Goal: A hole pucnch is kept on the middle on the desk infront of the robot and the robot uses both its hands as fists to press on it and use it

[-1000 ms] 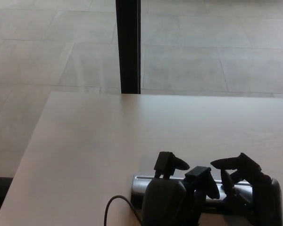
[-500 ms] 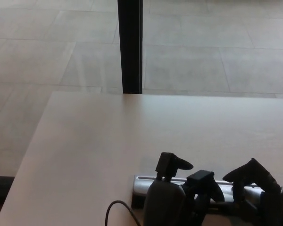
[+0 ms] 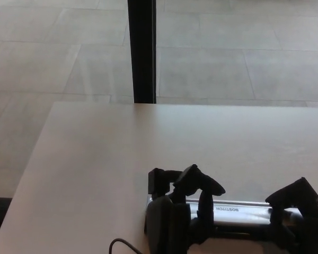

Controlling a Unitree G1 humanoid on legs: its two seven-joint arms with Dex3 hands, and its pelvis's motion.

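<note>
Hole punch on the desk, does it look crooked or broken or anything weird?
Nothing stands out. The hole punch lies flat and straight along the near edge of the desk, with no damage showing. The left hand and right hand sit at its two ends. A thin black cable curls beside the left hand.

Left hand (image 3: 175, 211) low at bottom centre of the head view, fingers (image 3: 204, 185) curled forward and down into a loose fist, thumb side toward picture right. Right hand (image 3: 302, 214) at the bottom right corner, partly cut by the frame edge, knuckles up and fingers bent down in a fist. Both hands sit at about the same height, well apart; forearms are out of frame.
</note>
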